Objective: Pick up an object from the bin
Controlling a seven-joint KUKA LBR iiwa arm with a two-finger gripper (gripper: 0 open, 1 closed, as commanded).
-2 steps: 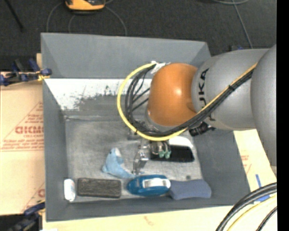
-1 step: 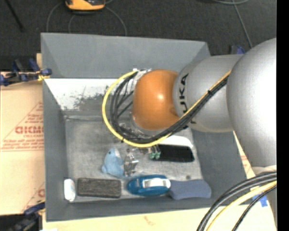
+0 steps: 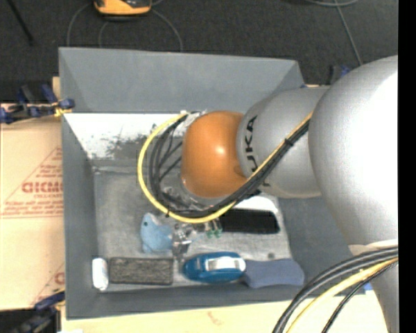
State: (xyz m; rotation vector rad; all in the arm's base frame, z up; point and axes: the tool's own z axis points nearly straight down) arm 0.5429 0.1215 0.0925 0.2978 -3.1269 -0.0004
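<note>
fingers (image 3: 183,241) beside pale blue lump (image 3: 152,233), grey bin (image 3: 118,207), dark floor (image 3: 215,19)

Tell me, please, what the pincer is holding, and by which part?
It cannot be told: the pincer is beside a pale blue rounded object, no hold visible.

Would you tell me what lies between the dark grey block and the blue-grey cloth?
In the camera view, a blue-and-white device lies between block and cloth.

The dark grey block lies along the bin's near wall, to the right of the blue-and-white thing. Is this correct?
Only the side is wrong. The camera view shows the dark grey block along the near wall, to the left of the blue-and-white thing.
</note>
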